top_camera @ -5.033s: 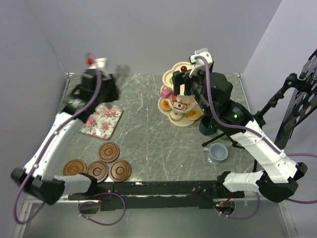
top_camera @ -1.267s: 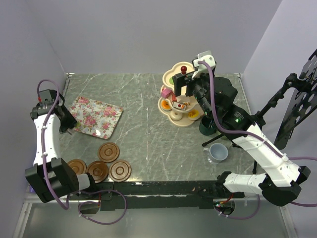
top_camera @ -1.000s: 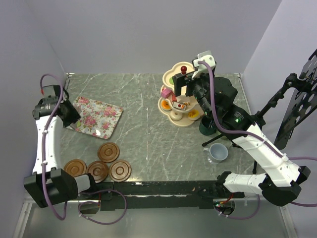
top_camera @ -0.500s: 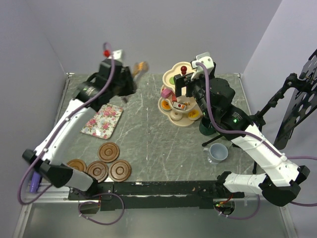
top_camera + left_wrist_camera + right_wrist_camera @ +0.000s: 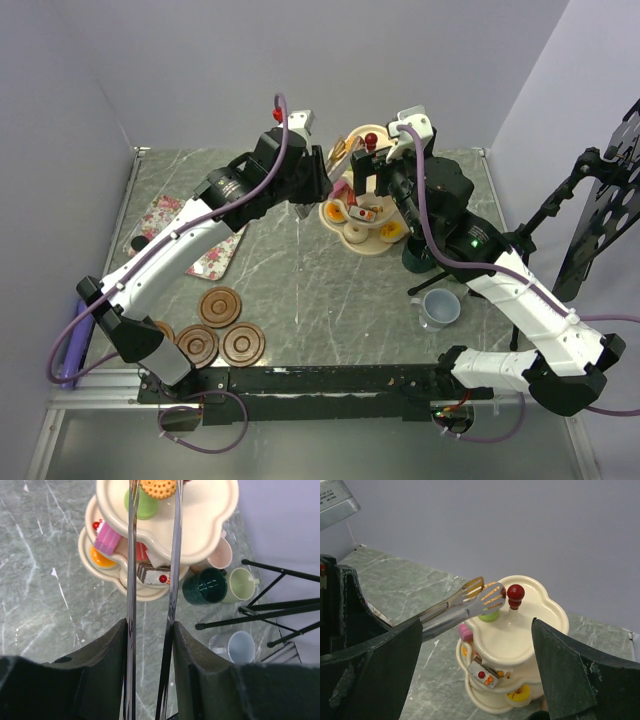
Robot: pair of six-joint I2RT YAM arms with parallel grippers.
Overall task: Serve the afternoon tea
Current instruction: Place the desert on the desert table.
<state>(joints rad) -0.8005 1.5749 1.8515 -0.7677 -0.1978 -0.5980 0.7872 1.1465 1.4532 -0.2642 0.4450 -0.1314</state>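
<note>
Bright, even light; soft shadows

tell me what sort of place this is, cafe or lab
Most likely a robot test bench, not a real tea room: bare grey walls box in a marble-look table, the left arm and right arm are bolted at its near edge, and the three-tier stand carries toy-like cakes.

R gripper [image 5: 477, 627] is hanging w/ dark fingers [image 5: 375, 670] spread wide at 8 and 4 o'clock, nothing btwn them. Cream 3-tier stand [image 5: 540, 617] is sitting on the marbled table [image 5: 410, 575], red knob [image 5: 515, 592] on top. Thin tongs [image 5: 451, 609] are reaching in from 9 o'clock, slotted tips pinching an orange cake [image 5: 492, 599] just beside the knob. Green cake [image 5: 490, 616] is lying under the tips. Lower tiers are carrying a pink cake [image 5: 465, 631], cherry slice [image 5: 481, 672] and yellow ring [image 5: 518, 695].
</note>
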